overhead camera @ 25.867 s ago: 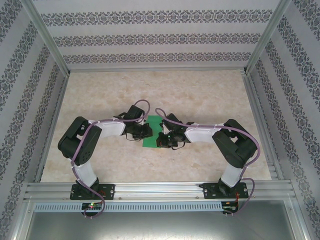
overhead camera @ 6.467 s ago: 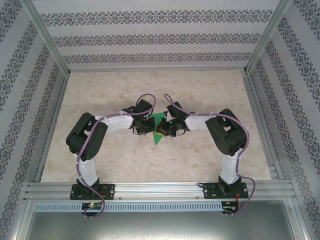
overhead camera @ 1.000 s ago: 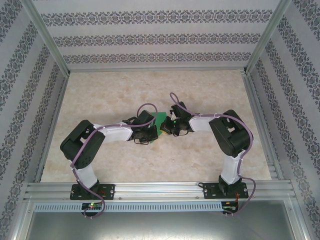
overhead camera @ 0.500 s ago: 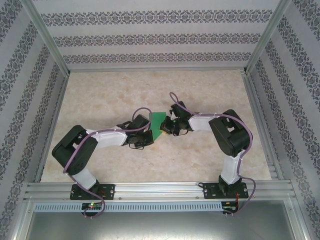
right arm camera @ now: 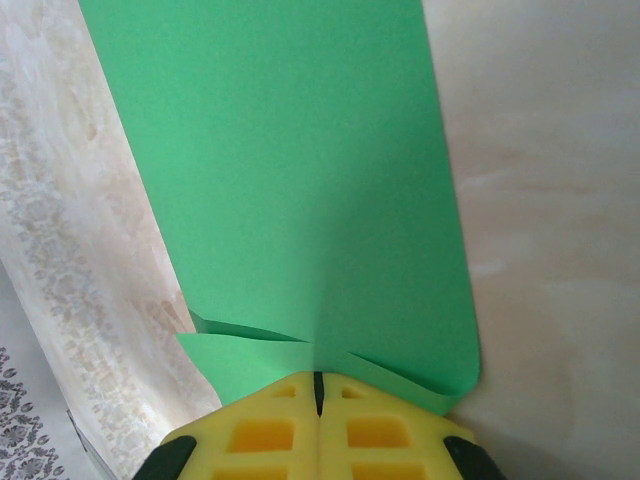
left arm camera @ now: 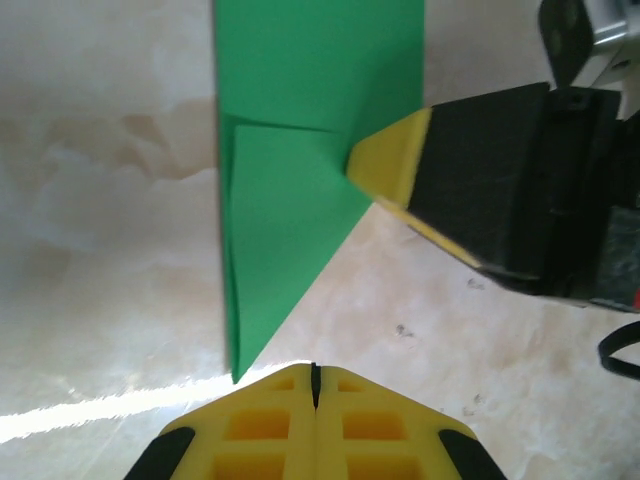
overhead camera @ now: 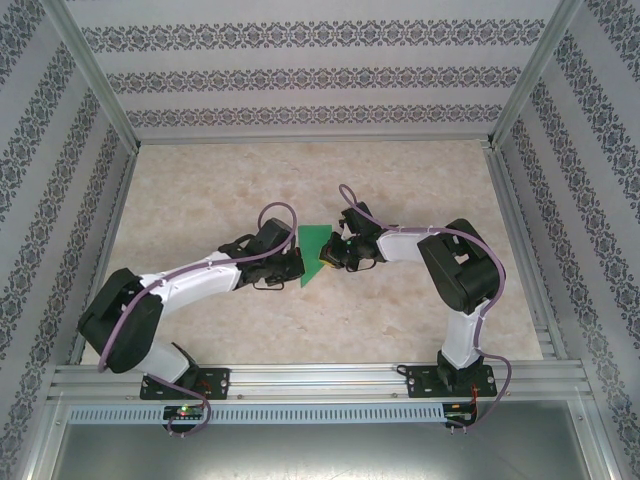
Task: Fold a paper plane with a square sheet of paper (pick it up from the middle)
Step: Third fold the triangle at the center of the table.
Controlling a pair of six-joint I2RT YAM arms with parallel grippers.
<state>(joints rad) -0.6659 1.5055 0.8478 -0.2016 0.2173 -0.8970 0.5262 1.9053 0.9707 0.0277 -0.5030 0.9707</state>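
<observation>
From above we saw the L arm point(overhead camera: 190, 285) stretched low over the worktop point(overhead camera: 200, 190). Its elbow was pushed out toward 8 o'clock. The forearm ran toward 2 o'clock, w/ the wrist ending at the 9 o'clock side of the green sheet point(overhead camera: 314, 252). The R arm point(overhead camera: 455, 270) stood taller, elbow bent above its base. Its forearm pointed toward 9–10 o'clock and met the sheet's 3 o'clock side.

The sheet sat near the worktop's ctr, between the two wrists, part-folded. Its broad end was at 12 o'clock & it narrowed to a point at 6 o'clock. In the L wrist view a corner flap was folded over w/ a slanted edge. The point lay just short of the L pads point(left arm camera: 270, 430).

L jaws were closed, pads pressed together w/ nothing between them. R jaws were closed too. In the R wrist view the sheet's near edge, buckled w/ a small crease, ran into the seam between the R pads point(right arm camera: 270, 430), so we read them as pinching the sheet. In the L wrist view the R pad's yellow tip point(left arm camera: 390, 165) met the sheet at its slanted edge. We couldn't tell whether the sheet lay flat or partly lifted.
</observation>
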